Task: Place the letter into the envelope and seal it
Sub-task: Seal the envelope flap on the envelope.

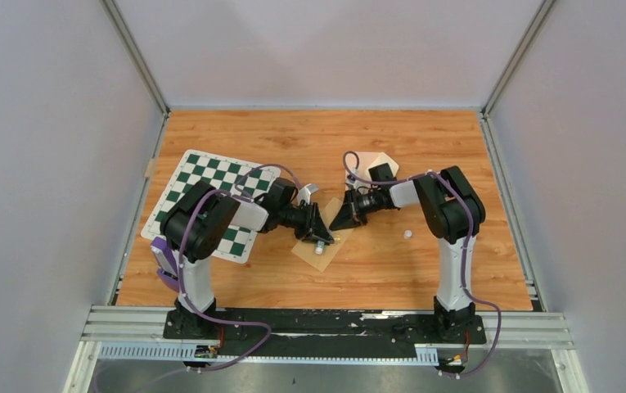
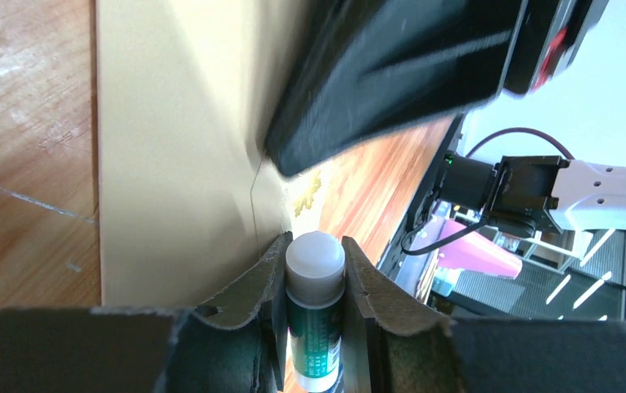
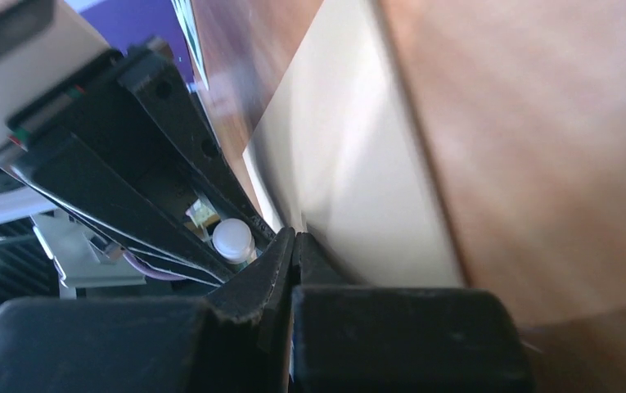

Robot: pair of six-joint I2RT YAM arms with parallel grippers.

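At the left of the top view a green-and-white chessboard mat (image 1: 211, 201) lies tilted on the wooden table (image 1: 457, 147), with the left arm reaching over its lower right corner toward the middle. The left gripper (image 1: 321, 237) points down and to the right. Its fingers (image 2: 272, 274) are clamped on a glue stick (image 2: 315, 323), one on each side of its green body, and the white top sticks out just past the fingertips.

Under and just beyond that white top lies the tan envelope (image 1: 316, 254), set at an angle a little below the centre of the frame. In the left wrist view it fills the upper left, and a thin edge line runs down it toward the stick. A small yellowish patch beside that line is too blurred to identify.

The right gripper (image 1: 335, 225) comes in from the right, close to the left gripper. Its fingers (image 3: 281, 262) are pressed together with nothing between them, and their tips are at the envelope's near edge. Whether they actually press on the paper cannot be told.

Above them, just right of centre, a pale cream sheet lies flat, apparently the letter (image 1: 388, 159). The right wrist partly hides it, its print is too small to read, and it is clear of both sets of fingertips but its lower left corner is close to the envelope's upper end. A small white object (image 1: 407, 234) sits on the wood beside the right arm.
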